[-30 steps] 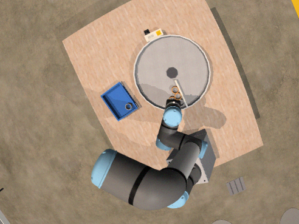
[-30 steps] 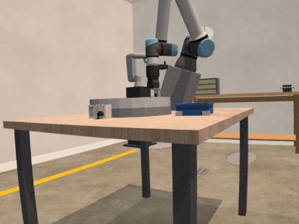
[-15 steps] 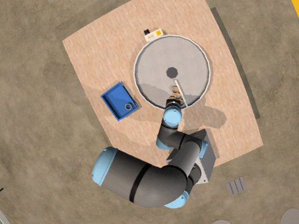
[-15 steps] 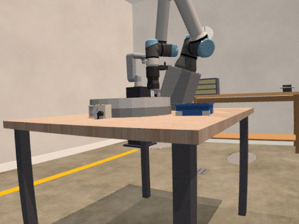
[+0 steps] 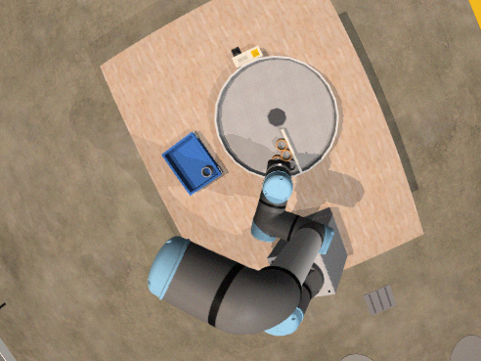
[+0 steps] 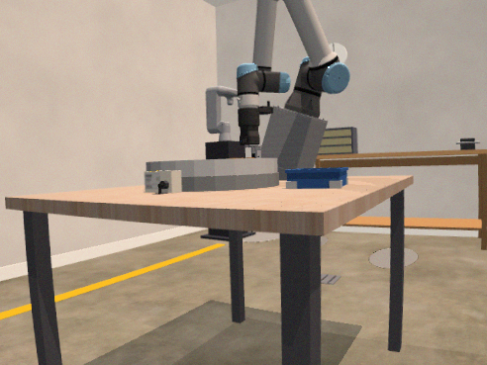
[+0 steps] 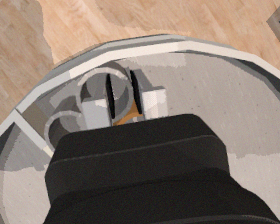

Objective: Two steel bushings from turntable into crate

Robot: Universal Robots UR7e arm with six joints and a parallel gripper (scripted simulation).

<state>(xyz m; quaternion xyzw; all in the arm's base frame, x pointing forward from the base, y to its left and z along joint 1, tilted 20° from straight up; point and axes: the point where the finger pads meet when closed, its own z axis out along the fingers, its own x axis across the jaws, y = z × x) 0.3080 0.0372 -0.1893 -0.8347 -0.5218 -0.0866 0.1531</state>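
At the table's left edge, a blue rectangular plastic crate (image 5: pixel 182 157) already holds one grey steel bushing (image 5: pixel 206 171), lying bore-up in the corner nearest the turntable. To its right, the round grey metal turntable (image 5: pixel 303 98) takes up the middle of the table, reaching toward the far edge. A thin white divider bar (image 5: pixel 291 149) runs from its hub to the rim on the side facing the arm's base.

The remaining sleeves cluster against that bar: copper-coloured ring bushings (image 5: pixel 281 144) and, just beside them toward the rim, two more grey steel bushings (image 5: pixel 286 155). All stand upright, bores pointing up.

The black two-finger gripper (image 7: pixel 121 93) hangs straight down over this cluster. Its jaws are narrowly apart and appear to clamp nothing yet. A grey ring wall (image 7: pixel 94 80) curves round the left finger, and an orange sliver shows between the pads, so which sleeve they bracket is unclear.

The target sits directly beneath the claw. The carry, judged from here, runs leftward along the near edge to the crate.
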